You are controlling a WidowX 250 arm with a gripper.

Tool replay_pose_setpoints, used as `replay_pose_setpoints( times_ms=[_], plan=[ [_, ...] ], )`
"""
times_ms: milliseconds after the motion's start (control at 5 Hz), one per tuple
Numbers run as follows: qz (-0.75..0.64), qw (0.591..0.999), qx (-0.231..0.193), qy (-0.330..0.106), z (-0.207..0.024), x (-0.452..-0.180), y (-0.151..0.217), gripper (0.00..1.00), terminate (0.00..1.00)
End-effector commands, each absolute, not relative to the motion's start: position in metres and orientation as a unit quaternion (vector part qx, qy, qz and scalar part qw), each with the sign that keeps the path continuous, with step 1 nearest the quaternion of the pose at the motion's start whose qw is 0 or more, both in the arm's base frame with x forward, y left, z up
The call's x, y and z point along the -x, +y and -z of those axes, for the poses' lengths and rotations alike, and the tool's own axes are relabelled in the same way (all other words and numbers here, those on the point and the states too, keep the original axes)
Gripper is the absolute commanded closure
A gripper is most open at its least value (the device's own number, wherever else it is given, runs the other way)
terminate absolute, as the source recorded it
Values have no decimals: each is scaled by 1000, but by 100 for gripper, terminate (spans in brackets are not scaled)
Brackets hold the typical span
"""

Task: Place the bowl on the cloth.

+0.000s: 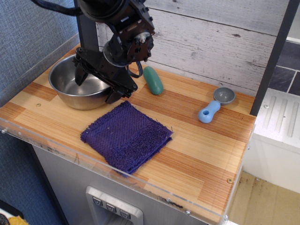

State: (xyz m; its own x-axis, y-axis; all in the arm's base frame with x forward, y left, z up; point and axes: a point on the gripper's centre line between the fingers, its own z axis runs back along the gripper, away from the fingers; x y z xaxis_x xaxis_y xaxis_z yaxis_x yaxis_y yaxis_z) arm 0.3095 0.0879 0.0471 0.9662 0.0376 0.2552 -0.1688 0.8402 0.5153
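Observation:
The shiny steel bowl (64, 83) stands on the wooden counter at the back left. The dark purple-blue cloth (125, 136) lies flat in front of it, to the right, a small gap away from the bowl. My black gripper (96, 88) hangs over the bowl's right side with its jaws spread. One finger (79, 75) reaches down inside the bowl and the other (113, 96) sits outside, by the near right rim. The arm hides the bowl's right rim. The jaws hold nothing.
A green oblong object (153, 80) lies just right of the gripper near the back wall. A blue-handled scoop with a grey cup (212, 108) lies at the right. The wooden counter (201, 150) has a clear plastic lip along its front edge. Walls stand at the left and back.

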Motion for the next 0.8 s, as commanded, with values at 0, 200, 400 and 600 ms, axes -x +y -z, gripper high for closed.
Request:
replay_pose_setpoints(
  times_ms=[0, 200, 400, 600],
  plan=[
    [-64, 953, -264, -134, -58, -313, 94, 100, 0],
    [-62, 953, -263, -136, -59, -312, 93, 100, 0],
    [-62, 954, -261, -137, -60, -311, 92, 100, 0],
    [-62, 954, -260, -138, -61, -311, 92, 100, 0]
  ],
)
